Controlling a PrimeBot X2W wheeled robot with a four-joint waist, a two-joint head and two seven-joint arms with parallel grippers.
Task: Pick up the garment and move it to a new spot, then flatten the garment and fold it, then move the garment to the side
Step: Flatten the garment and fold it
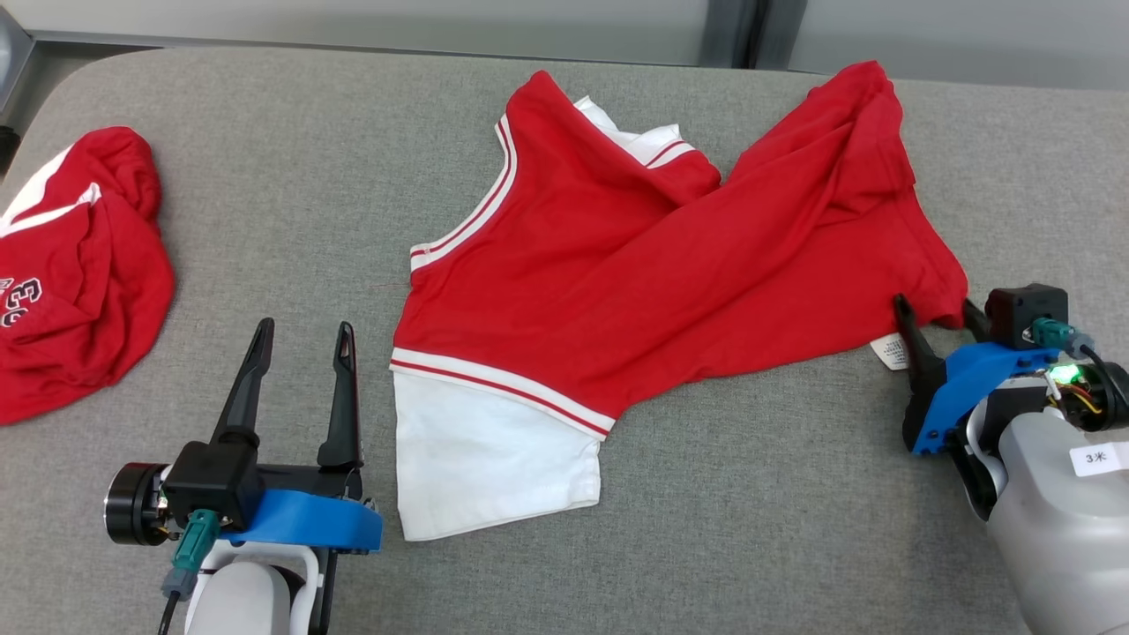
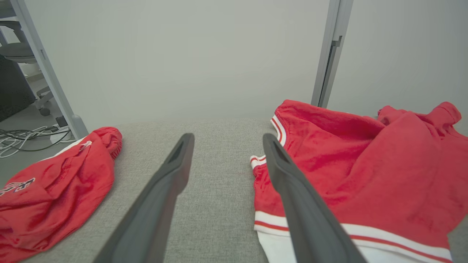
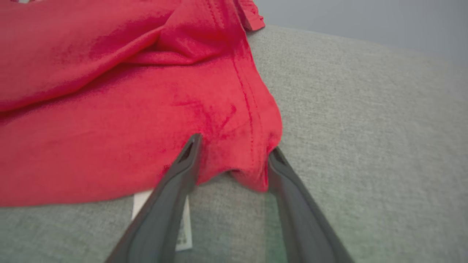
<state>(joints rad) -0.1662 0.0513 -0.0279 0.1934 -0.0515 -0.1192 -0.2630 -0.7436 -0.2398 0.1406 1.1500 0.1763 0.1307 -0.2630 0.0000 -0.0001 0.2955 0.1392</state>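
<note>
The garment (image 1: 670,265) is a red top with white sleeve and red-white trim, spread crumpled across the middle of the grey padded table (image 1: 750,494). My right gripper (image 1: 935,304) sits at its lower right corner. In the right wrist view, the red hem corner (image 3: 248,160) bunches between the fingers of the right gripper (image 3: 236,144), which stand apart. A white care label (image 3: 182,219) lies under the left finger. My left gripper (image 1: 305,328) is open and empty, just left of the garment's striped edge (image 2: 365,175); its fingers (image 2: 292,204) hover over the table.
A second red garment (image 1: 79,273) with white lettering lies bunched at the table's left edge, also in the left wrist view (image 2: 55,190). A pale wall and a grey post (image 2: 329,54) stand behind the table. Cables lie on the floor (image 2: 25,137) at far left.
</note>
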